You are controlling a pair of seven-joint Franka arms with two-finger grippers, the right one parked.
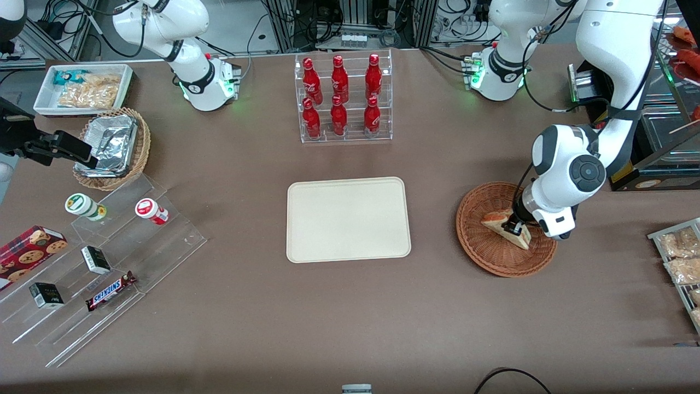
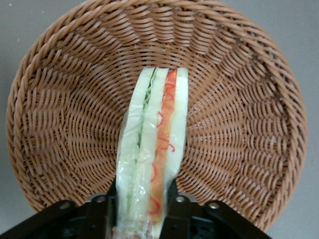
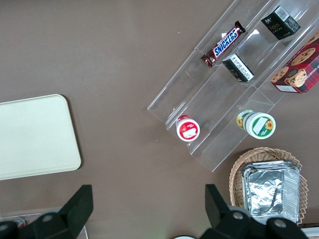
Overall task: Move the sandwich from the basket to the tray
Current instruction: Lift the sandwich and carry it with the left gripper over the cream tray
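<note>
Sandwich (image 2: 154, 149) sits in the reddish wicker basket (image 1: 481, 241), mid-right of front view, w/ the gripper (image 1: 513, 225) fingers (image 2: 175, 214) closed on its near end; that end is cut off in the wrist view, and the arm's white wrist housing hides part of the basket rim in front view. Cream tray (image 1: 348, 219) lies frame centre, well apart from basket. Brown table (image 1: 350, 317) throughout; cola bottle rack (image 1: 343, 98) upper centre, cables along top edge.
</note>
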